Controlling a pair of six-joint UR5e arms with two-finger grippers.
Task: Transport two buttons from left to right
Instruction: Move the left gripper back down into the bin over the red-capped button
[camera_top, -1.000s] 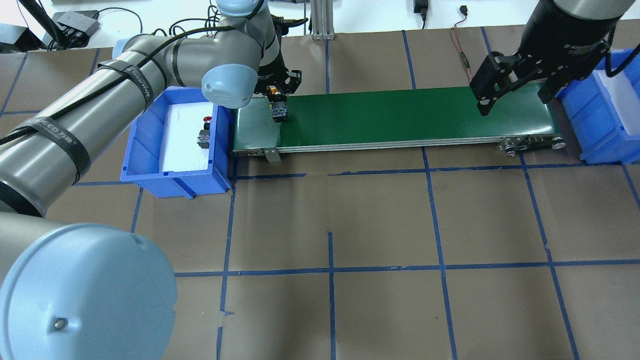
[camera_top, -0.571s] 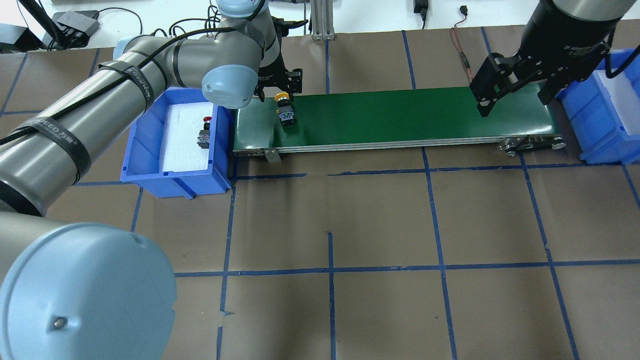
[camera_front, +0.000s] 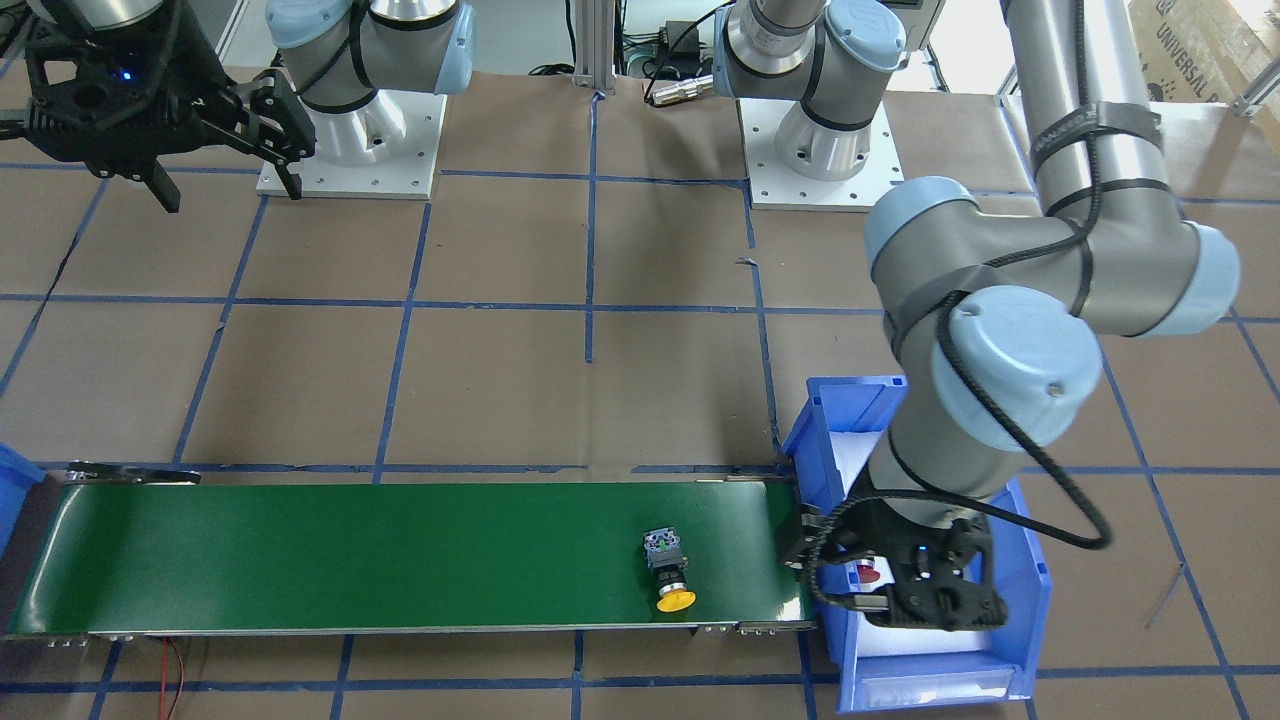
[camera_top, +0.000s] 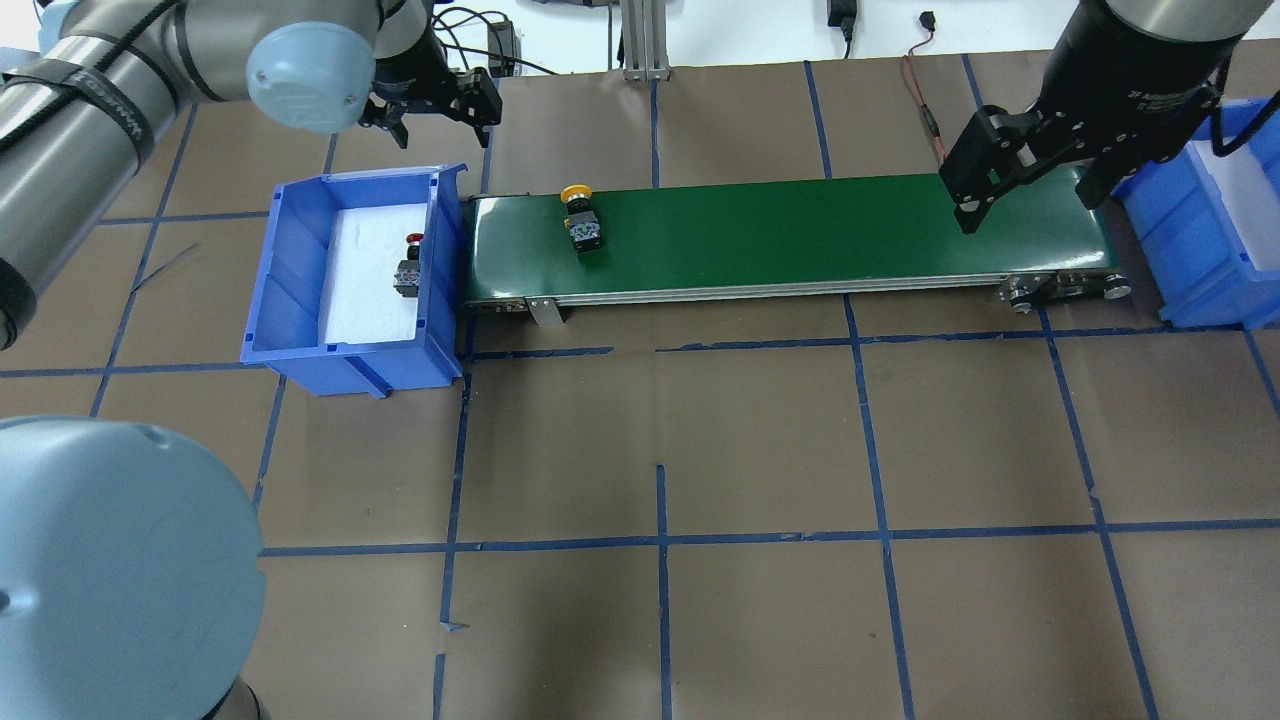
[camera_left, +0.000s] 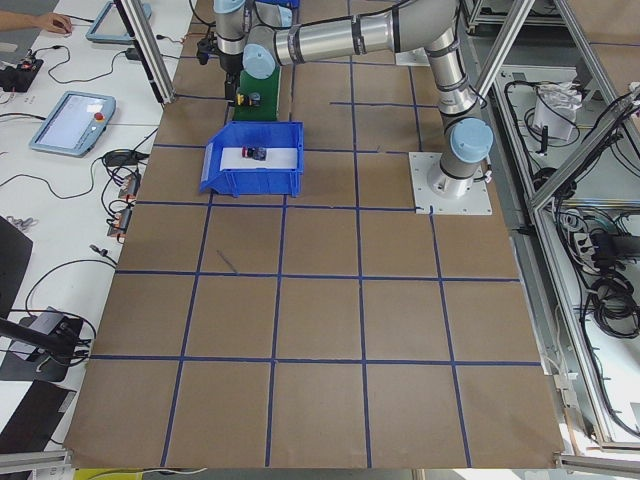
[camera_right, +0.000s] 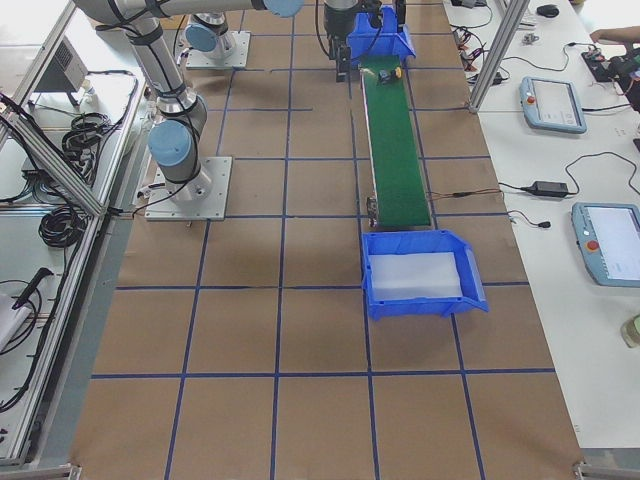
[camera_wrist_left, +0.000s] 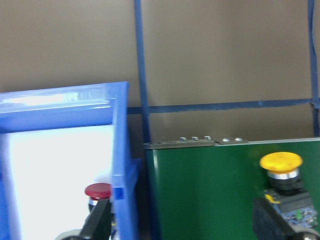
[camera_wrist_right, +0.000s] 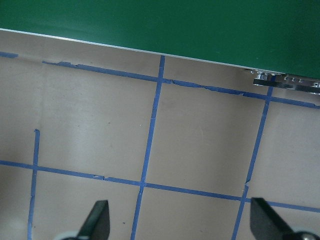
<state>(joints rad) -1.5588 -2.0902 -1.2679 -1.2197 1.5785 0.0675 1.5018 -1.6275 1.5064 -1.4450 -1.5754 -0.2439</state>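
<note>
Jaws: left gripper (camera_top: 443, 125) spread and empty, above the far belt-side corner of the left bin (camera_top: 290, 270); right gripper (camera_top: 1028, 200) spread, empty, over the floor in front of the belt (camera_top: 800, 230). Near the belt's left end lies the yellow button (camera_top: 582, 222); the red button (camera_top: 408, 268) sits in the bin, close to its belt-side wall. Suggest: move over the red button first, then descend, straddle the red one's body, keep fingers off that wall

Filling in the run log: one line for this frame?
yellow button: on belt, left end | red button: in left bin | left claw: open, empty | right claw: open, over floor in front of belt
</note>
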